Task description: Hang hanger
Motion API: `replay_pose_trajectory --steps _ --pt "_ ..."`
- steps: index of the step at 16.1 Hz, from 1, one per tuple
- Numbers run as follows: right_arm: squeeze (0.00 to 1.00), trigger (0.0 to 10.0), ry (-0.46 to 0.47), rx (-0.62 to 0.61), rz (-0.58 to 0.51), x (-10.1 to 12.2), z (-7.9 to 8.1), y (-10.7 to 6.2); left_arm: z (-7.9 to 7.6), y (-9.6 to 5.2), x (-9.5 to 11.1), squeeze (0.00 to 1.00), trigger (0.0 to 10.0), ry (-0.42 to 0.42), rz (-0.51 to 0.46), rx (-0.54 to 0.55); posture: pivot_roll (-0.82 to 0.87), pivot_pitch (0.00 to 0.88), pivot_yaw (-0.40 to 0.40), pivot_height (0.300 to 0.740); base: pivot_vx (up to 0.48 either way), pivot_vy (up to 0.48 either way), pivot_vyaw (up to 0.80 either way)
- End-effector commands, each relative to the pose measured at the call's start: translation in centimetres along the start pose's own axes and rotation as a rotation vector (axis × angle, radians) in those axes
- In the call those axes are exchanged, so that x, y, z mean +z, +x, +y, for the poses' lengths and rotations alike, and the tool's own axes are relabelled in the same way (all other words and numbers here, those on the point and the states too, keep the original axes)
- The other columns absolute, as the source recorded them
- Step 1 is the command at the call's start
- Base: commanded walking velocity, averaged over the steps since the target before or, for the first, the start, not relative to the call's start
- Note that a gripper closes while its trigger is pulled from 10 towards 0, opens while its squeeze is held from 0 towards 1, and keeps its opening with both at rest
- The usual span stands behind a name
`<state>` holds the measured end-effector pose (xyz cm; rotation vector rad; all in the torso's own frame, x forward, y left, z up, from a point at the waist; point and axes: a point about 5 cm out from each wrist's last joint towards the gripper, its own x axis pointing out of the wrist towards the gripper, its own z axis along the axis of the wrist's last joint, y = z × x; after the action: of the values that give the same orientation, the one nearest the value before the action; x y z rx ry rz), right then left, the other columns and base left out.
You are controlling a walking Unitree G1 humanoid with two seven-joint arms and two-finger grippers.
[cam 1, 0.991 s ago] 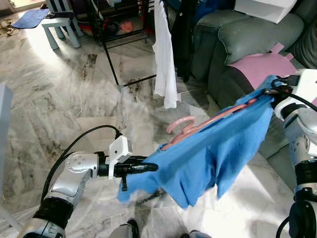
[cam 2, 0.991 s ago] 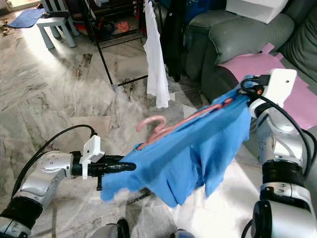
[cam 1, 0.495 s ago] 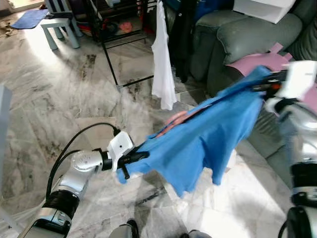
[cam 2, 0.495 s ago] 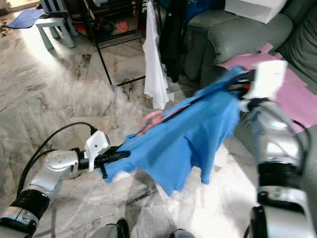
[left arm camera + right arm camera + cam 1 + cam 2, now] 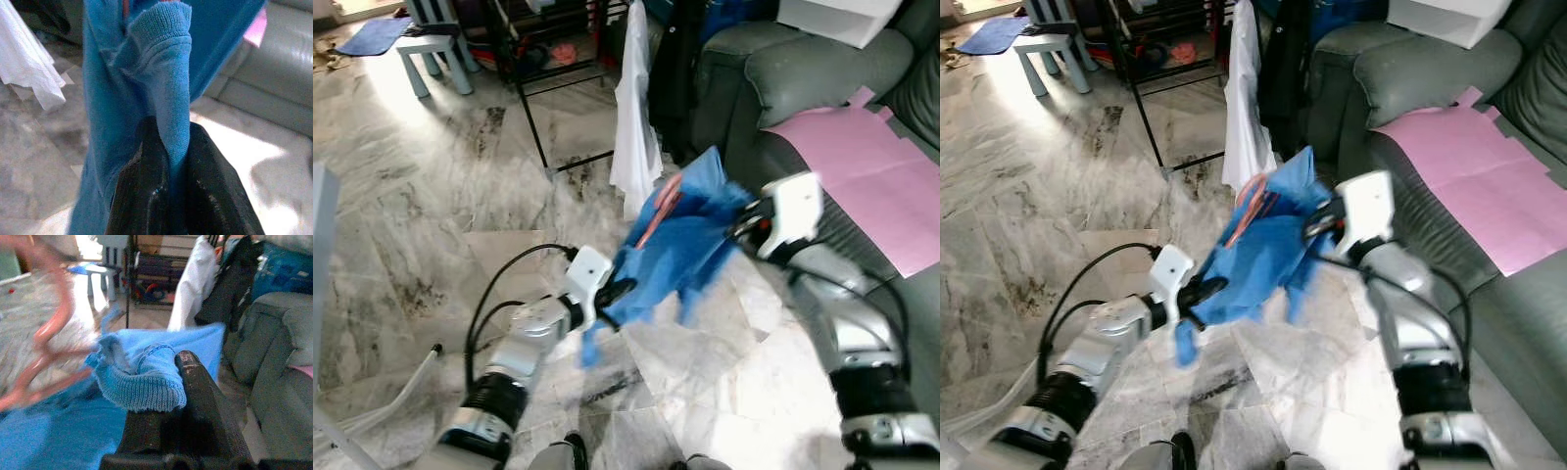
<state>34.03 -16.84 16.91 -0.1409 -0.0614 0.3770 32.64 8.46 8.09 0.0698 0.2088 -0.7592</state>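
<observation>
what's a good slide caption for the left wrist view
Left gripper fingers shut on the ribbed cuff of the blue shirt.

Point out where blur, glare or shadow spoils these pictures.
Right wrist view: the pink plastic hanger is smeared by motion. Left eye view: the right gripper is slightly blurred, sunlight glares on the marble floor. Left wrist view: the blue knitted garment is sharp, background soft.

Shirt [image 5: 680, 245]: blue cloth, matt, ribbed knit cuff. Hanger [image 5: 1252, 206]: smooth pink plastic. Floor [image 5: 440, 196]: glossy veined marble. Sofa [image 5: 803, 73] beside floor: grey leather, slight sheen.
</observation>
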Motion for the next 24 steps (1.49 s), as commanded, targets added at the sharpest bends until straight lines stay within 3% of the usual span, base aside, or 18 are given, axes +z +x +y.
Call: replay_pose_trajectory --steps 1,5,6,10,12,13,14,15,17,20,22,24 --pt "0.0 0.0 -0.006 0.059 0.031 -0.6 1.4 -0.3 0.1 0.1 1.0 0.0 0.0 -0.049 -0.052 0.042 -0.09 0.168 0.016 0.74 0.0 0.0 0.0" --pt "0.0 0.0 0.032 0.245 0.104 -2.3 4.9 -1.3 -0.4 0.8 1.6 0.0 0.0 -0.057 -0.057 0.073 -0.1 0.167 0.022 0.74 0.0 0.0 0.0" --pt "0.0 0.0 -0.005 0.313 0.168 -3.5 6.1 -2.2 -0.1 0.8 1.7 0.0 0.0 -0.075 -0.056 0.102 -0.1 0.167 0.023 0.74 0.0 0.0 0.0" --pt "0.0 0.0 0.002 0.413 0.274 -5.5 8.0 -4.1 0.6 0.6 2.2 0.0 0.0 -0.084 -0.064 0.153 -0.1 0.168 0.023 0.74 0.0 0.0 0.0" --pt "0.0 0.0 -0.038 0.468 0.358 -6.9 8.5 -5.3 1.0 0.5 2.5 0.0 0.0 -0.083 -0.064 0.166 -0.1 0.169 0.023 0.74 0.0 0.0 0.0" --pt "0.0 8.4 -0.109 0.473 0.391 -7.5 8.4 -5.8 1.3 0.5 2.8 0.0 0.0 -0.078 -0.069 0.168 -0.09 0.17 0.023 0.74 0.0 0.0 0.0" --pt "0.0 10.0 -0.152 0.447 0.403 -7.8 7.9 -5.8 1.5 0.4 3.0 0.0 0.0 -0.067 -0.073 0.171 -0.1 0.17 0.023 0.74 0.0 0.0 0.0" --pt "1.0 10.0 -0.2 0.402 0.414 -8.2 6.9 -5.9 1.8 0.3 3.3 0.0 0.0 -0.041 -0.077 0.179 -0.1 0.17 0.023 0.74 0.0 0.0 0.0" --pt "1.0 10.0 -0.166 0.395 0.414 -8.0 6.4 -6.2 2.6 0.0 3.6 0.0 0.0 -0.015 -0.082 0.198 -0.09 0.175 0.025 0.74 0.0 0.0 0.0" --pt "1.0 10.0 -0.201 0.522 0.458 -8.1 6.3 -7.9 4.4 -0.7 3.6 0.0 0.0 -0.007 -0.068 0.271 -0.1 0.178 0.026 0.74 0.0 0.0 0.0" --pt "1.0 10.0 -0.245 0.582 0.446 -8.1 6.3 -8.4 4.4 -0.7 3.6 0.0 0.0 0.002 -0.067 0.263 -0.1 0.178 0.026 0.74 0.0 0.0 0.0" --pt "1.0 10.0 -0.26 0.597 0.37 -6.7 5.5 -8.1 4.4 -0.9 3.8 0.0 0.0 0.056 -0.082 0.203 -0.1 0.178 0.026 0.74 0.0 0.0 0.0"
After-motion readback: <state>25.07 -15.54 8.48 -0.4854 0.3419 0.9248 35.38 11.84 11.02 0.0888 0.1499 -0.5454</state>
